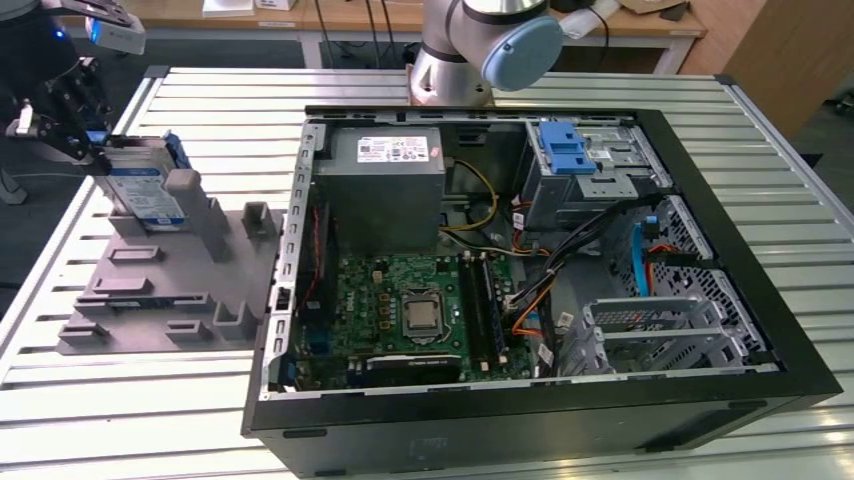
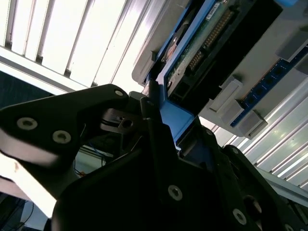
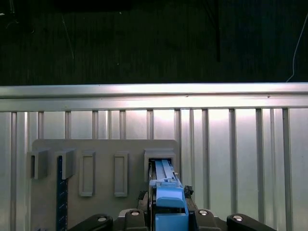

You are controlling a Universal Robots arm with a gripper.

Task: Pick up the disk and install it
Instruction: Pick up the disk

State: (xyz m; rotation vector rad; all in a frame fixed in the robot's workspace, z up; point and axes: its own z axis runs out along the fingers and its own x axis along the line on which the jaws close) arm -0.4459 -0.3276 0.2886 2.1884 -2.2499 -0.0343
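The disk (image 1: 142, 188) stands on edge in a slot of the grey holder block (image 1: 174, 290), on the exterior view's left, beside the open computer case. It is silver with a white-and-blue label and a blue carrier frame. My gripper (image 1: 91, 150) reaches it from the left and is shut on the carrier's end. In the second wrist view the black fingers (image 2: 153, 126) clamp the blue frame, and the disk (image 2: 207, 45) shows its green circuit side. In the first wrist view the disk (image 3: 165, 185) runs from my gripper (image 3: 168, 214) into the holder's slot.
The open black case (image 1: 747, 300) lies flat on the slatted metal table (image 1: 160, 420). Inside are a grey power supply (image 1: 387, 190), the motherboard (image 1: 414, 310) and a blue-latched drive cage (image 1: 581, 160). A thin blue card (image 3: 60, 192) stands in another holder slot. The arm's base (image 1: 454, 60) is behind the case.
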